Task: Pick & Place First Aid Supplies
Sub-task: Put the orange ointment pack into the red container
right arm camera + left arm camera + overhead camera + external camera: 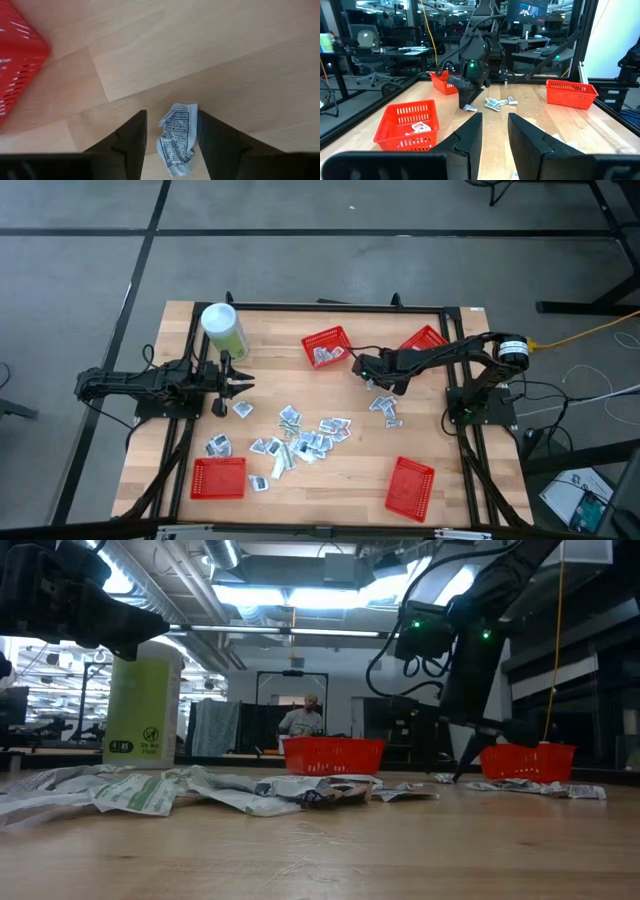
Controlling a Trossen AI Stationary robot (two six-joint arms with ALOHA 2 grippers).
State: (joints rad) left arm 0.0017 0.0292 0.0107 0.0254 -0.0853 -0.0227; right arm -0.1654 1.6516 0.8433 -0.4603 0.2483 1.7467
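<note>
The packet (176, 137) sits crumpled on the bare wood between the right gripper's (172, 131) spread fingers — white paper with dark print, not yet pinched as far as the wrist view shows. In the high view the right gripper (371, 376) is just beside the red basket (326, 346) near the table's middle back. Such a packet looks very light, thin and soft; it would likely bend or slide rather than resist, so I judge a pinch across its raised, creased middle safer than one at a flat edge.

The other packets (300, 435) lie scattered over the middle of the table, several overlapping, with a few more (385, 408) close to the right arm. Three further red baskets stand around — near the right arm's base (425, 340), front left (218, 477) and front right (410, 485). A pale-green canister (222, 328) stands by the left gripper (240, 380), which waits with fingers apart at the left side. Nothing blocks the short way to the basket.
</note>
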